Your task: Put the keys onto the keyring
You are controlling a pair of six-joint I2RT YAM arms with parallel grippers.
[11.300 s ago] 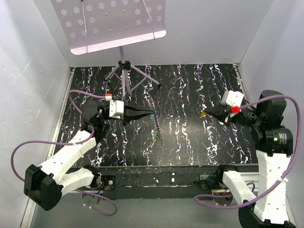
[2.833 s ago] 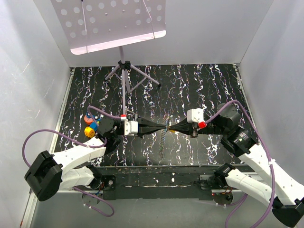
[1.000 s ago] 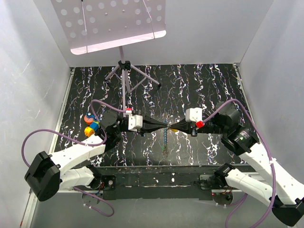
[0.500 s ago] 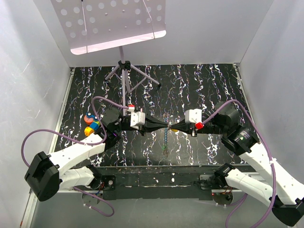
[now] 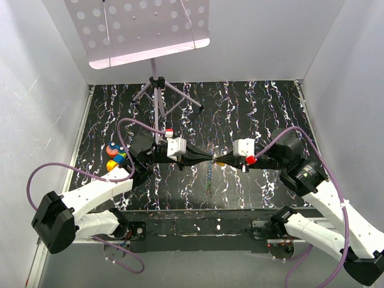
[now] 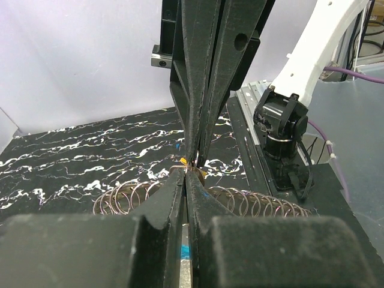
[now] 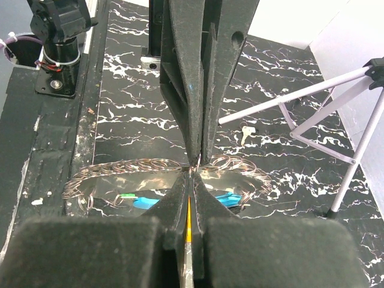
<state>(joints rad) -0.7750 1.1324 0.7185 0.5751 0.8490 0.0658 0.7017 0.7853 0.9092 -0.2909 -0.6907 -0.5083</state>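
Note:
My left gripper and right gripper meet tip to tip above the middle of the table. The left gripper is shut on the keyring, a chain of thin wire rings that loops to both sides of its tips and hangs down. The right gripper is shut on the yellow-orange key, which shows edge-on between its fingers and touches the ring at the tips. Blue plastic pieces lie below the chain; I cannot tell which one is the blue key.
A music stand's tripod stands at the back of the table, its legs behind the grippers. A small silver key lies on the black marbled table. Small red, blue and yellow objects sit by the left arm. White walls enclose the table.
Both grippers came in from the sides and met at the middle. In the last second the left wrist edged a little right and up; the tips stay together and the chain hangs below.

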